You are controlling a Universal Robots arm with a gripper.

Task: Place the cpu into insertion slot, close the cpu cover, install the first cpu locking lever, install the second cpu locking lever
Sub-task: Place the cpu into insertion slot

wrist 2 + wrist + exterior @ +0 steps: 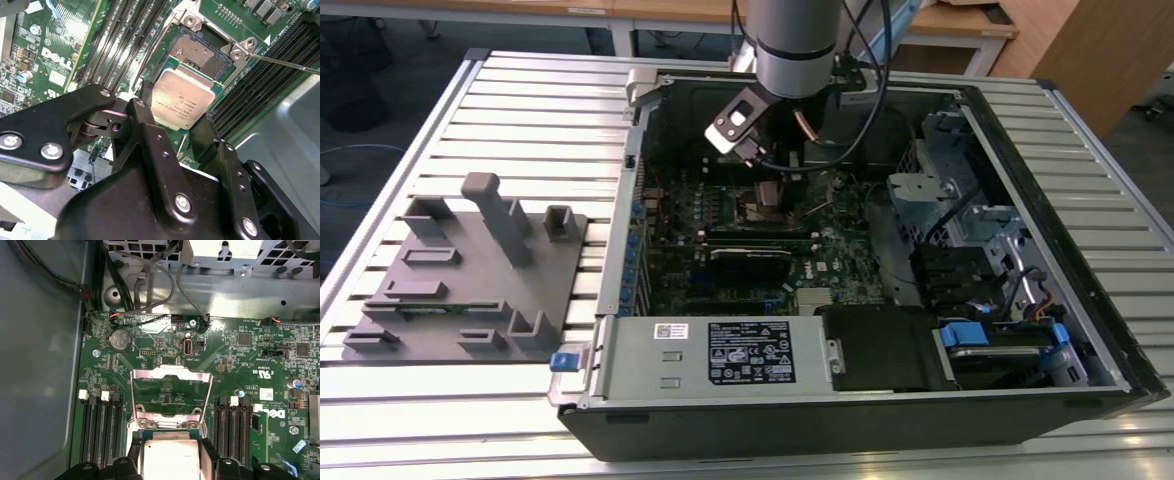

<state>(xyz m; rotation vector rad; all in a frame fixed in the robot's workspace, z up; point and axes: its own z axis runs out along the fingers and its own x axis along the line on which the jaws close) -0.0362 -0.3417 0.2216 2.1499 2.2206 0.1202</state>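
I have the arm reaching down into the open case on the table, and the pincer is closed onto the cpu, its fingers pressed against two opposite edges and held apart only by the chip's width. In the second wrist view the cpu sits tilted over the near part of the slot, with most of the pin field bare beyond it. I judge it to be not yet seated, though I cannot tell whether its near edge touches the rim. In the first wrist view the cover stands open and upright just beyond the cpu, its window showing the board behind. One thin lever juts out from a slot corner, unlatched. My worry is the tilt: if the chip goes down corner first or offset from the recess, an edge could drag across the pins and bend them. The grip is on thin edges only, so a nudge against the rim could twist the chip between the fingers or let it slip. The upright cover is near the fingers' path, and brushing it could tip it down onto the chip too early. The loose lever could snag a finger as well.
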